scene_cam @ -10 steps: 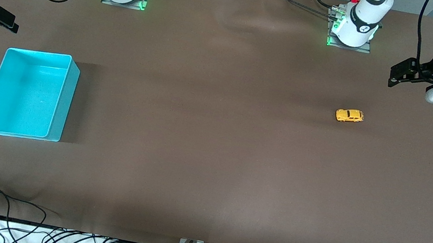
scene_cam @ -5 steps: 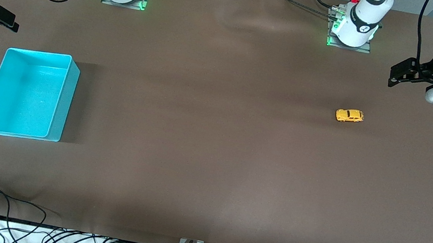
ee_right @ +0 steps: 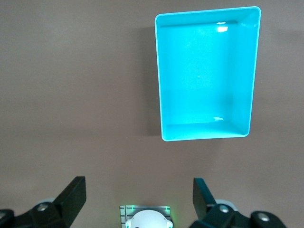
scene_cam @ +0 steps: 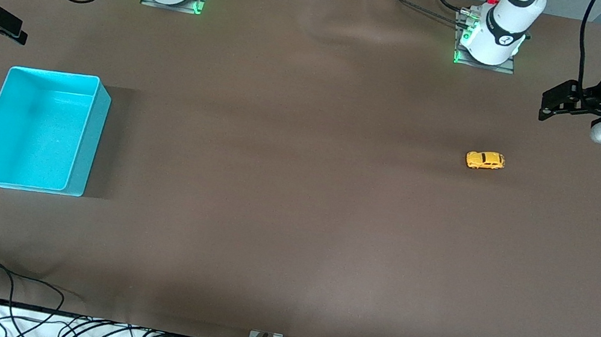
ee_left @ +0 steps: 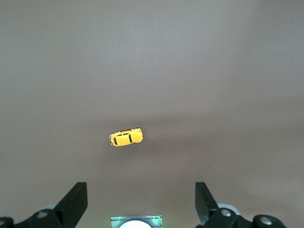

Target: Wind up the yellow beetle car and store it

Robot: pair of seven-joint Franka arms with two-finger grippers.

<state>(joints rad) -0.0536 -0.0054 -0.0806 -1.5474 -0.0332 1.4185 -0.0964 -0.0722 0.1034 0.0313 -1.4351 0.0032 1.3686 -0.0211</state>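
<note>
Resting apart on the table (scene_cam: pixel 294 204): 1 yellow beetle car (scene_cam: pixel 485 160), 1 turquoise bin (scene_cam: pixel 88 139).

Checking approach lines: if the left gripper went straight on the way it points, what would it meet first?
Probably bare table: the open left gripper points down beside the yellow beetle car, not squarely at it.

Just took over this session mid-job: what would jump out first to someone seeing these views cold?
The turquoise bin, empty, sits toward the right arm's end of the table. The tiny yellow beetle car stands alone on the brown table toward the left arm's end, far from the bin. Both pincers wait open and empty in the air: the left pincer over the table near the car, the right pincer near the bin.
</note>
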